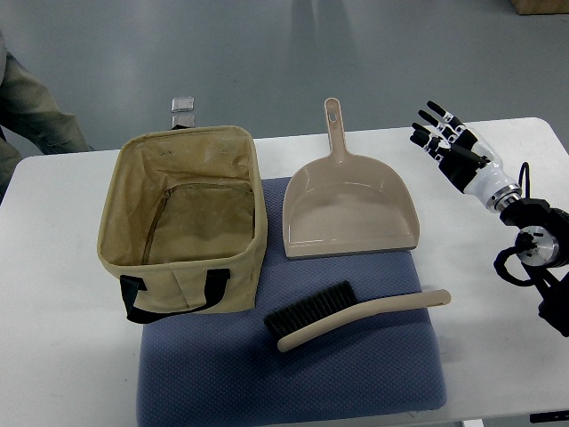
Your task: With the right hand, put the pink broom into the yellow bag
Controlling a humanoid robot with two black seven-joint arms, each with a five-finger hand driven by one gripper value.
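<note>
The right hand (449, 138) hangs over the far right part of the white table (62, 294), its fingers spread and relaxed, holding nothing; its arm comes in from the right edge, and no left arm shows. The pink broom (351, 316) lies well apart from that hand, toward the robot's side of the table and off to the hand's left, resting flat on the blue mat (293, 382). Its long axis runs roughly crosswise, slightly tilted: the bare handle end points toward the right, the side the hand is on, while the dark bristle head sits at the far end from the hand, nearer the bag. Since only the right arm is in view, and the handle is the closer end, the reach looks like a pull back toward the robot and a short swing left to come down over the handle. Between hand and broom, just to the hand's left, lies a matching dustpan (348, 209), mouth facing the broom, near it but not touching. The yellow bag (182, 231) stands open-topped farther left still, beyond the bristle end, so the broom would have to travel away from the hand's present side.
</note>
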